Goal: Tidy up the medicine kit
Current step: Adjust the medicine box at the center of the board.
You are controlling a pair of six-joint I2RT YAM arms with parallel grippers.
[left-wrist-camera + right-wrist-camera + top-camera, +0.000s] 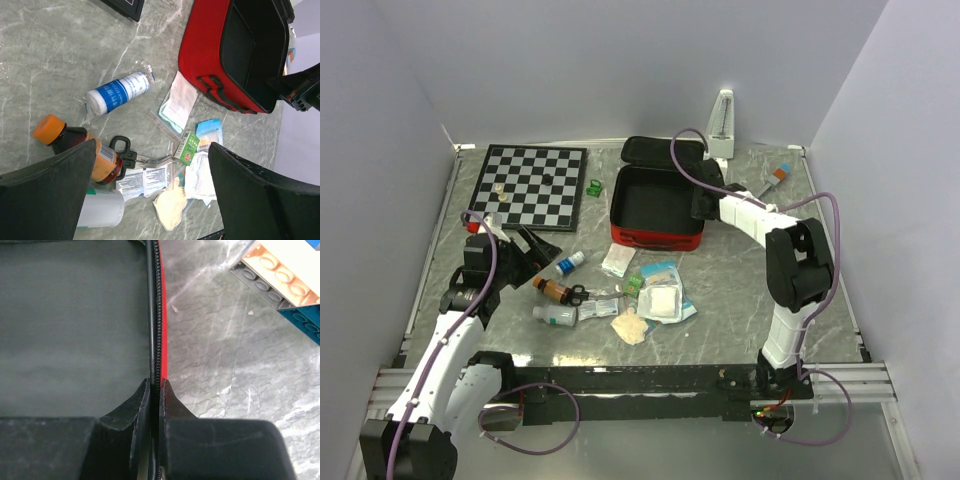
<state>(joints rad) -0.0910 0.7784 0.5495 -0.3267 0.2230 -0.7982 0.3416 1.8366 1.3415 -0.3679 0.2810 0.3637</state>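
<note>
Two grippers, two different states: your right gripper (pixel 155 390) is pinched nearly closed on the zippered right rim of the medicine kit (pixel 655 237), one finger inside against the black lining and the other outside on the red wall, while your left gripper (pixel 152 150) is spread fully wide and holds nothing. The kit lies open at the far middle of the table (pixel 740 290), lid tipped back, just right of the chessboard (pixel 530 185). Under your left gripper the supplies lie loose on the near-left side of the kit: a brown bottle (pixel 75 137) with an orange cap lying on its side, scissors (pixel 150 161) touching it, a white bottle (pixel 100 207) just beside that, and a wrapped bandage roll (pixel 119 92) with a blue label a little apart. Between that cluster and the kit's red wall you have a clear pouch (pixel 175 105), a small green box (pixel 189 147), flat printed sachets (pixel 145 180) and a crumpled beige piece (pixel 170 205), several overlapping. To the right of your right gripper, some building blocks (pixel 285 280) sit on the table, well clear of the kit. A white pointed object (pixel 722 125) stands behind the lid at the far edge.
</note>
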